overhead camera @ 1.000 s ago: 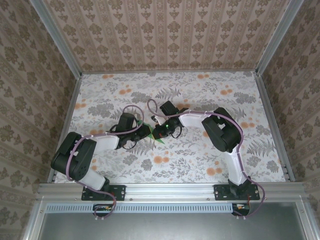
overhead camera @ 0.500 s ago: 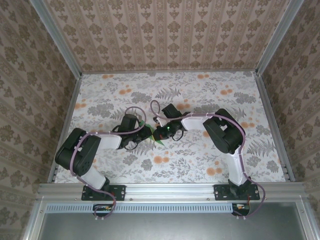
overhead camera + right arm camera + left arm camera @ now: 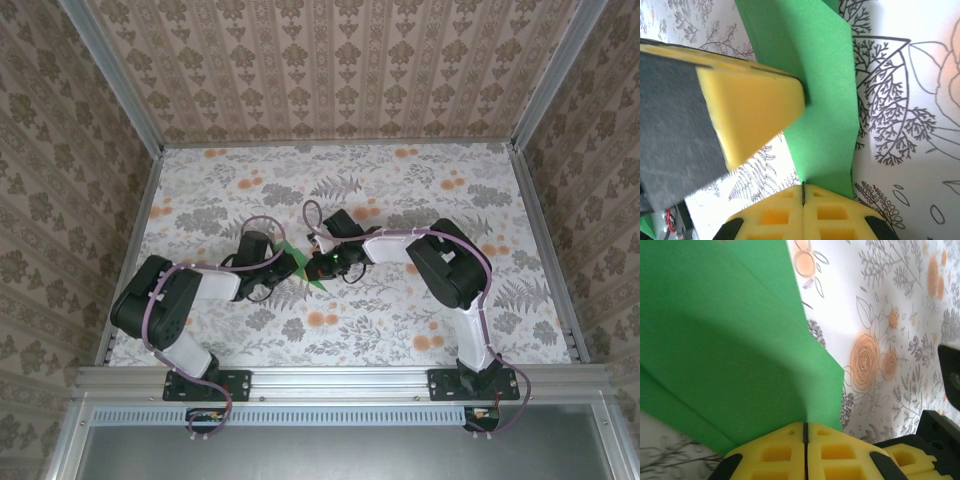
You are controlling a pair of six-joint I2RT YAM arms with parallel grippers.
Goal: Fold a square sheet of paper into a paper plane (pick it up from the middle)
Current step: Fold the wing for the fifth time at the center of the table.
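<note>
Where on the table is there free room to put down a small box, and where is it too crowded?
Free: the far strip of the table along the back wall, and the near right corner beside the right arm. Crowded: the middle, where left fingers and right fingers pinch the green paper.

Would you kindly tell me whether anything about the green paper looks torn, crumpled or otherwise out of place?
Nothing stands out. The green paper shows clean folded layers with no visible tear, and both the left tool and the right tool are shut on it.
</note>
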